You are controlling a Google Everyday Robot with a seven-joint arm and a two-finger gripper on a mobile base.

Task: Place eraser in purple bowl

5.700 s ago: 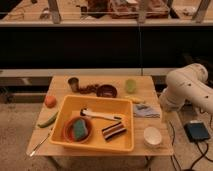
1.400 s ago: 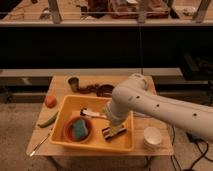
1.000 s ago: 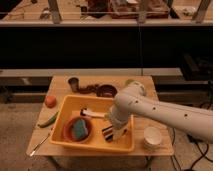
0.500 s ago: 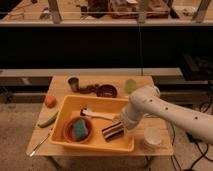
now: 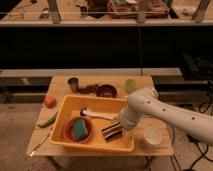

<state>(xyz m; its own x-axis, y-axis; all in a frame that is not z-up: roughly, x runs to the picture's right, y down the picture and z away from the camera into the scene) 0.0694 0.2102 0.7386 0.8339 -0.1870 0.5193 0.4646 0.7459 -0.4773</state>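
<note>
Toward the tray's (image 5: 92, 100) 4 o'clock, your tool (image 5: 121, 126) hangs by the eraser (image 5: 112, 131), grip untellable; probably light, stiff: pinch its long sides.

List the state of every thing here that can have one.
Striped rectangular eraser: lying in the yellow plastic tray, at the gripper.
Small dark purple bowl: upright behind the tray, no eraser in it.
Orange-red bowl: upright in the tray, holding the green-blue sponge.
White round bowl: upright on the wooden table, right of tray.
Gripper: above the tray, at the eraser.
</note>
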